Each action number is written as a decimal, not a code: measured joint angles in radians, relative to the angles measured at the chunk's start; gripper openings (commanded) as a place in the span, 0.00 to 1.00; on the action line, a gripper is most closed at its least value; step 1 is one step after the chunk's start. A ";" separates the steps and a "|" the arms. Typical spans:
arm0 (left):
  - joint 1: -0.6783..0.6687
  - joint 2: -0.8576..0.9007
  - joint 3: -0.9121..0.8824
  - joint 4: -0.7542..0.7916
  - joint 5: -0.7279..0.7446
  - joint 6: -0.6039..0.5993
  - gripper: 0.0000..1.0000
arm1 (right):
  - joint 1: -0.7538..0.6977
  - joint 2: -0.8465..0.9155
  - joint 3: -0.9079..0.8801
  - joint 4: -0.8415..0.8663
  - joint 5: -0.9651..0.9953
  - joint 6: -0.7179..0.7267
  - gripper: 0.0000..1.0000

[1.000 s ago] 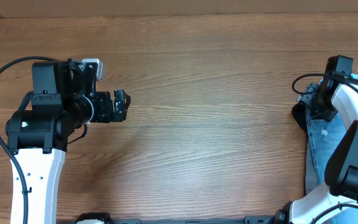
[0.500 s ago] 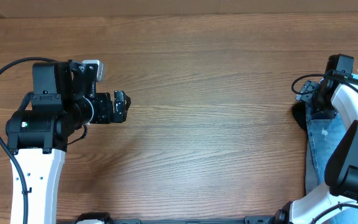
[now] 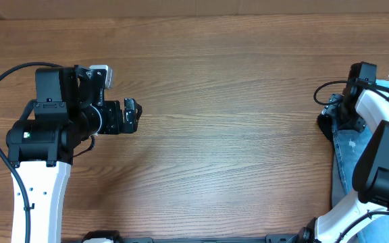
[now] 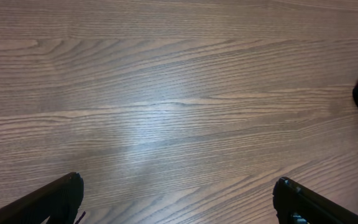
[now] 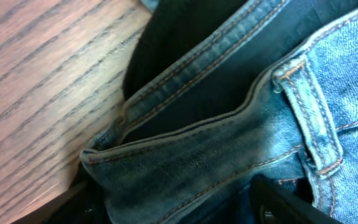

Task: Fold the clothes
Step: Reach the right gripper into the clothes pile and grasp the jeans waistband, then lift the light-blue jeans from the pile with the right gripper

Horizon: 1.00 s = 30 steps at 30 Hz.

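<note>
where the jeans lie: the jeans are bunched at the right edge of the table, running out of frame in the overhead view; they are heaped and not yet spread for a fold.
right gripper: the right gripper is set low over the denim with its jaws standing apart and cloth between them; at this close range it is hard to tell whether the pads already press on the fabric.
waistband: the waistband crosses the right wrist view as a doubled, stitched edge, with a belt loop on the right; judged the sensible place to take hold, being the stiffest edge and least likely to slip.
black garment: the black garment shows on the far side of the waistband and touches it, so a bite taken too deep could lift both pieces together.
left gripper: the left gripper is open over bare wood on the left, well apart from the clothes; probably held back so the middle of the table is free for laying the jeans out.
step in hand: judged as securing the jeans at the waist, ahead of drawing them left onto open wood.
progress: early; no fold is made.
</note>
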<state>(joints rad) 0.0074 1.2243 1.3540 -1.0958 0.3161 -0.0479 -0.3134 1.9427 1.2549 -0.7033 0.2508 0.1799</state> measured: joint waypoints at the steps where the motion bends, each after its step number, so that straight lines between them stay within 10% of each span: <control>1: 0.000 0.000 0.000 0.000 0.000 0.000 1.00 | 0.003 0.000 0.001 -0.001 0.001 0.000 0.70; 9: 0.000 0.000 0.000 0.000 0.000 0.000 1.00 | 0.026 0.001 0.004 -0.027 0.085 0.047 0.05; 30: 0.000 0.000 0.000 0.000 0.003 0.026 1.00 | -0.027 -0.258 0.135 -0.158 0.103 0.168 0.05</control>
<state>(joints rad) 0.0074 1.2243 1.3544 -1.0958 0.3191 -0.0219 -0.3405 1.6844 1.3895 -0.8608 0.3542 0.3477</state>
